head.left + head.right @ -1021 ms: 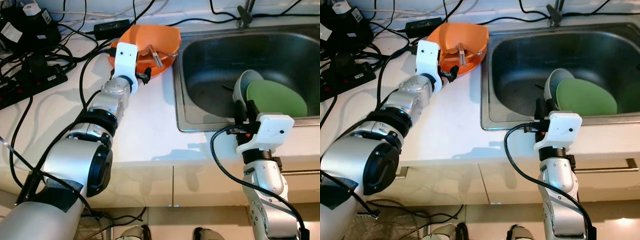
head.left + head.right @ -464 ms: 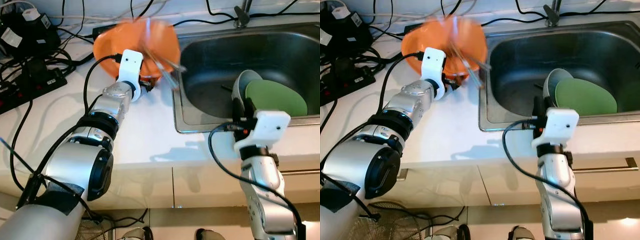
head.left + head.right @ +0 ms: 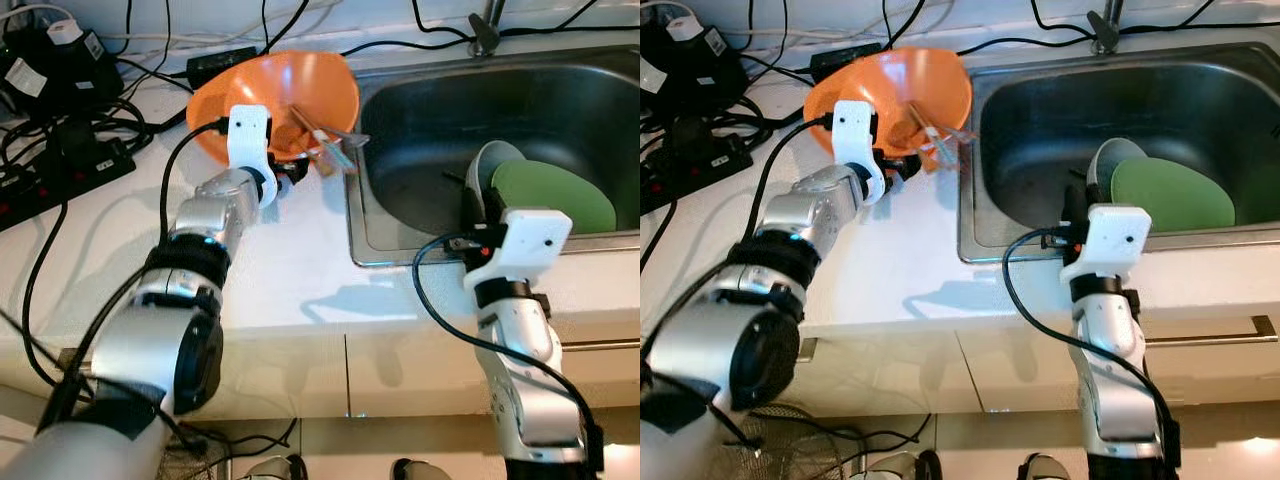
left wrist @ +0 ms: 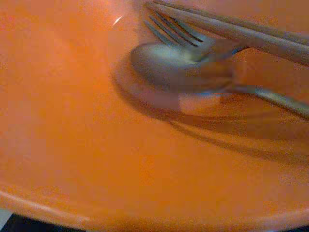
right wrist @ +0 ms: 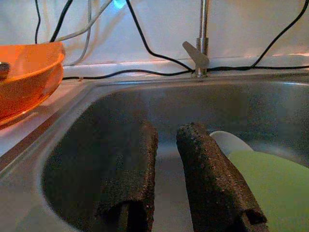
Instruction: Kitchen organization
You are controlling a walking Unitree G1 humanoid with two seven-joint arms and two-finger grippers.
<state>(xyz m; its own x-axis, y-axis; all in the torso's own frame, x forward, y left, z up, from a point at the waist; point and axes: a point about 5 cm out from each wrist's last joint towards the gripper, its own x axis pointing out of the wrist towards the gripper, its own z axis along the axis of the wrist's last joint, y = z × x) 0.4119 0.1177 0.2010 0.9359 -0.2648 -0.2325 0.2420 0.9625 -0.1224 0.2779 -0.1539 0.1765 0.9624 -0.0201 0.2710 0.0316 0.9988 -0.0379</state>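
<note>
Left eye view, nearest: the right gripper [image 3: 470, 205] is at the front rim of the steel sink [image 3: 420, 90], fingers pointing into the basin.
Right fingers: in the right wrist view the two black fingers [image 5: 207, 181] stand a little apart with nothing between them.
Sink contents: a green plate [image 3: 555, 195] leans against a grey bowl [image 3: 490, 165] on the basin's right side, just beyond the right gripper.
Counter: the white countertop [image 3: 290, 250] lies left of the sink.
Left gripper: the left gripper [image 3: 290, 170] is at the near rim of the orange bowl [image 3: 265, 85]; whether its fingers pinch the rim I cannot tell.
Orange bowl: tilted, at the sink's left rear corner, its right edge over the sink rim.
Cutlery: a spoon [image 4: 169, 67], a fork [image 4: 188, 38] and chopsticks [image 4: 251, 34] lie together inside the orange bowl.
Farthest: black power strips and cables [image 3: 60, 120] on the counter's left, and the tap [image 3: 488, 25] behind the sink.
</note>
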